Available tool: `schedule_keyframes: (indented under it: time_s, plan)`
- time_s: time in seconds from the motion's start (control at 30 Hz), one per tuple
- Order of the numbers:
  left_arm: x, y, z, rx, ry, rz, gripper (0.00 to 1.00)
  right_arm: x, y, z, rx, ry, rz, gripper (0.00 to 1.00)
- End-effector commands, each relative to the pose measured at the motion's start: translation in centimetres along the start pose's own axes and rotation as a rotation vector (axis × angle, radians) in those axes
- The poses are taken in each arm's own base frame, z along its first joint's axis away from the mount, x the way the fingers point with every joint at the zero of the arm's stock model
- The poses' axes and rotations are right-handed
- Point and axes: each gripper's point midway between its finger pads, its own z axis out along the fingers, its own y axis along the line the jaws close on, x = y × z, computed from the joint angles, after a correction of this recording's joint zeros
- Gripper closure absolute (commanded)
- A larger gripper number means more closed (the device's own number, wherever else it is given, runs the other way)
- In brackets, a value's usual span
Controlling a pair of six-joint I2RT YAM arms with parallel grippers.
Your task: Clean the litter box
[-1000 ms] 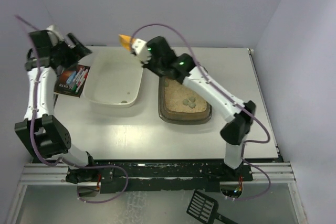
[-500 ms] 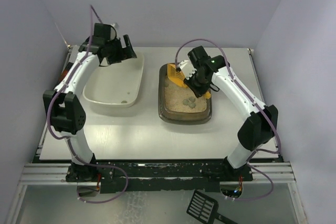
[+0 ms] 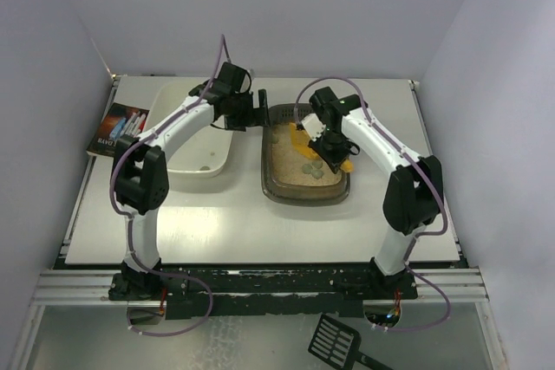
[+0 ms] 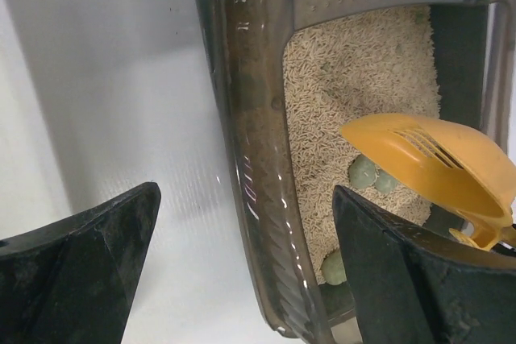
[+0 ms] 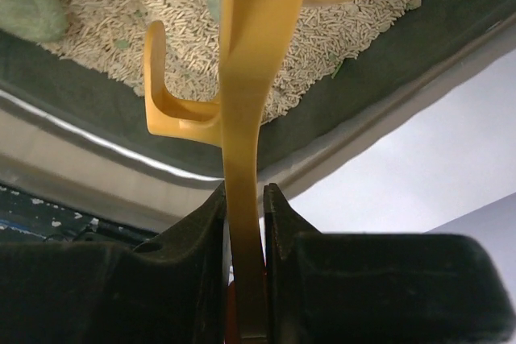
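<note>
The litter box [image 3: 305, 196] is a dark brown tray of beige litter with grey-green lumps [image 3: 310, 169]. My right gripper [image 3: 334, 152] is shut on the handle of a yellow scoop [image 3: 299, 136], whose head hangs low over the litter at the far end. In the right wrist view the fingers [image 5: 201, 231] pinch the handle [image 5: 242, 142] above the box's wall. My left gripper [image 4: 250, 271] is open and straddles the box's left wall [image 4: 250, 159], one finger outside, one inside. The scoop head [image 4: 435, 159] and lumps [image 4: 363, 173] show there too.
A white plastic tub [image 3: 186, 140] stands left of the litter box with a small lump inside. A printed packet [image 3: 117, 130] lies at the table's left edge. A black slotted scoop [image 3: 334, 341] lies below the table's front rail.
My left arm has swung from the far left across the white tub to the litter box's left wall. My right arm has carried the yellow scoop from above the tub down into the litter box.
</note>
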Motion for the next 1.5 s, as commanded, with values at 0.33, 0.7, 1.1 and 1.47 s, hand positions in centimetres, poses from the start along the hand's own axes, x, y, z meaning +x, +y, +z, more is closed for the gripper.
schedule_keyframes:
  time_s: [0.33,0.7,1.1,1.47]
  plan:
    - [-0.1,-0.5,3.7,0.055,-0.06,-0.057,0.0,-1.7,-3.1,4.1,0.132,0.074,0.054,1.0]
    - [-0.4,-0.3,6.2,0.059,-0.068,-0.043,0.01,-3.1,-3.7,5.4,0.242,0.105,0.0,1.0]
    - [-2.1,1.3,7.1,-0.005,-0.121,0.007,0.0,-6.8,-1.7,6.5,0.116,0.046,0.015,1.0]
    - [-5.9,3.9,6.5,-0.02,-0.188,-0.035,0.01,-7.5,0.1,8.2,0.001,0.054,0.037,1.0]
